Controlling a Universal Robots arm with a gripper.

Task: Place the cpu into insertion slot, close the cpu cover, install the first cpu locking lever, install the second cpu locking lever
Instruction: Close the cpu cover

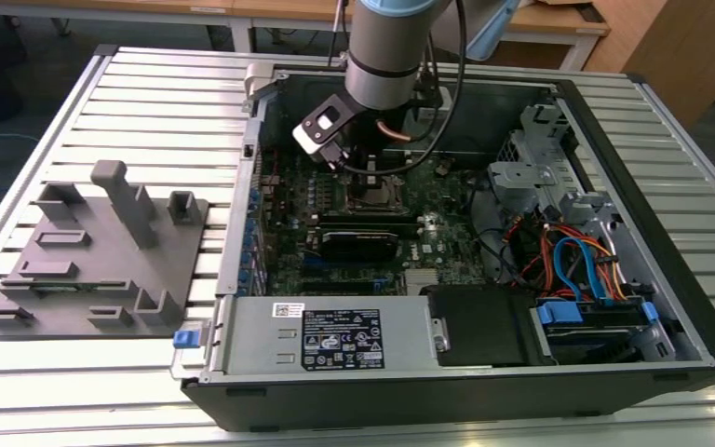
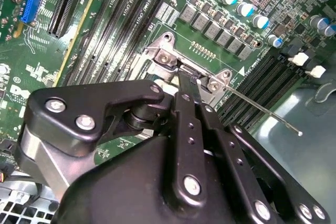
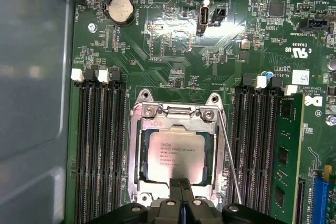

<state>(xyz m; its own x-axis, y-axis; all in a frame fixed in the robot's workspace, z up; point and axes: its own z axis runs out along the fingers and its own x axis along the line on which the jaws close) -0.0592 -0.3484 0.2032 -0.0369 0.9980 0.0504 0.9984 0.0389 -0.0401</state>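
Observation:
The cpu (image 3: 176, 156), silvery with print on top, lies in the insertion slot (image 3: 137, 113) on the green board. The cpu cover (image 3: 140, 153), a thin silver frame, lies flat over the chip's edges. My gripper (image 3: 181, 183) is shut, its two black fingers pressed together with nothing between them. The tips rest at one edge of the cover. In the second wrist view the gripper (image 2: 184, 76) touches the socket's metal rim between two screws. A thin wire locking lever (image 3: 229, 161) stands free along one side of the socket and shows again as the lever (image 2: 265, 111). In the exterior view the arm (image 1: 383, 65) hangs over the socket (image 1: 376, 193).
Long black memory slots (image 3: 100, 150) flank the socket, and a green memory stick (image 3: 283, 153) stands beside them. A coin battery (image 3: 119, 10) and the grey case wall (image 3: 31, 103) are close. In the case are the power supply box (image 1: 320, 340) and coloured cables (image 1: 575, 261). A grey fixture (image 1: 97, 251) lies on the table.

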